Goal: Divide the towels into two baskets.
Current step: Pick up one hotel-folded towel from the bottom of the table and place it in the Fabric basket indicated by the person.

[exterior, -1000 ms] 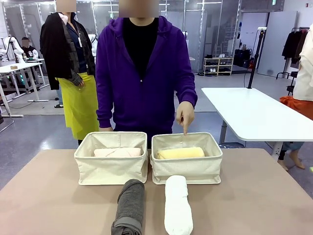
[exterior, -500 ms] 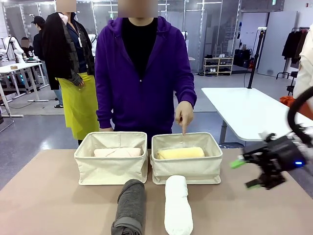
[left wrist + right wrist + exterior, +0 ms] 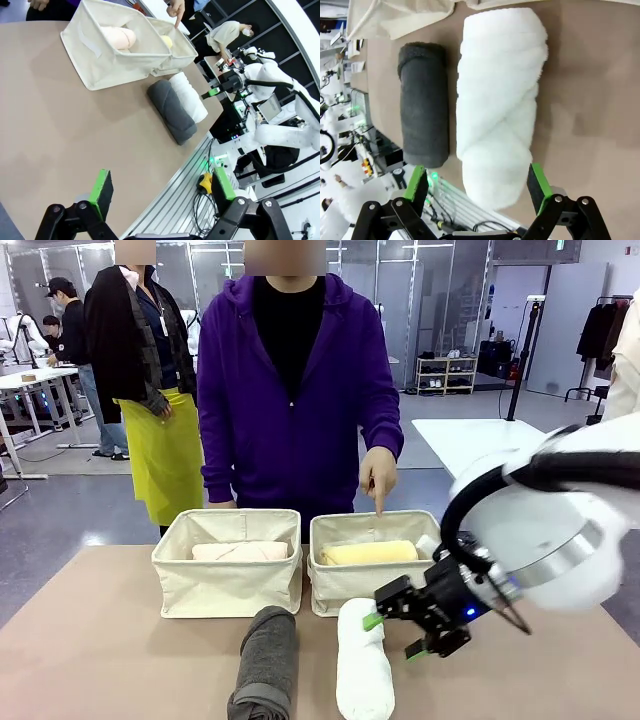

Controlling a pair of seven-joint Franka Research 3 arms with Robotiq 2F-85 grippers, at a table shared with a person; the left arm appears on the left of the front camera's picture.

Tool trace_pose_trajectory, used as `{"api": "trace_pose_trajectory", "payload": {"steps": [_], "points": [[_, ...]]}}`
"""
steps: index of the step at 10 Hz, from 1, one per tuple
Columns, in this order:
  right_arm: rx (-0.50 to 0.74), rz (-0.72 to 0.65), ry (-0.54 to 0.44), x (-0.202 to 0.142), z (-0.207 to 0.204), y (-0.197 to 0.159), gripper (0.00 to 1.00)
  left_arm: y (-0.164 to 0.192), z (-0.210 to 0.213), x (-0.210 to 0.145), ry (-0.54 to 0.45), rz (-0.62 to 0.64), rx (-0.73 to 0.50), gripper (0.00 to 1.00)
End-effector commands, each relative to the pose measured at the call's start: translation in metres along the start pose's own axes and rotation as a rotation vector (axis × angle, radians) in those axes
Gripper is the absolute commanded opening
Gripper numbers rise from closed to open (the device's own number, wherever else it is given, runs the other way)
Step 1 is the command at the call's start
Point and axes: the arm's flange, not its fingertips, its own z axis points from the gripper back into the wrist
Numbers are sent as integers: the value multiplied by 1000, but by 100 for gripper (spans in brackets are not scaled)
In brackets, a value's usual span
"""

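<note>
Two cream baskets stand side by side at the table's far side. The left basket [image 3: 228, 590] holds a pale pink towel [image 3: 240, 551]. In the right basket [image 3: 340, 590] lies a yellow towel [image 3: 368, 553]. In front of them lie a dark grey towel [image 3: 266, 660] and a white towel [image 3: 362, 670], both lengthwise. My right gripper [image 3: 394, 637] hangs open just above the white towel [image 3: 502, 100], its pads astride the towel's near end, with the grey towel [image 3: 424, 105] beside it. Well above the table's near left part, my left gripper [image 3: 162, 190] is open and holds nothing.
A person in a purple hoodie stands behind the baskets, one hand [image 3: 378, 480] pointing a finger down at the right basket's far rim. The brown table [image 3: 100, 640] is bare on both sides of the towels. Other people and tables are farther back.
My right arm has swung in from the right edge and moved left to hover over the white towel. The towels, baskets and the pointing hand have stayed put.
</note>
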Motion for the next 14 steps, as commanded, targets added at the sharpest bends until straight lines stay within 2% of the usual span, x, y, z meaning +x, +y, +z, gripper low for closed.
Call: {"api": "trace_pose_trajectory", "payload": {"steps": [1,6,8,9,10,11,12,13,14], "points": [[-58,13,-52,-77,-13,-27,100,-1,2,-1,-16,-13,-17,100],[-118,27,-19,-77,-33,-19,100,-1,2,-1,-16,-13,-17,100],[-108,54,-90,-65,-36,-17,100,-1,2,-1,-16,-13,-17,100],[-98,54,-108,-61,-32,-17,80,-1,2,-1,-16,-13,-17,100],[-93,54,-109,-61,-29,-17,80,-1,2,-1,-16,-13,-17,100],[-91,54,-111,-62,-27,-17,60,-1,2,-1,-16,-13,-17,100],[-89,51,-111,-61,-27,-18,75,-1,2,-1,-16,-13,-17,100],[-87,50,-109,-61,-27,-18,40,-1,2,-1,-16,-13,-17,100],[-86,53,-110,-61,-25,-17,55,-1,2,-1,-16,-13,-17,100]]}}
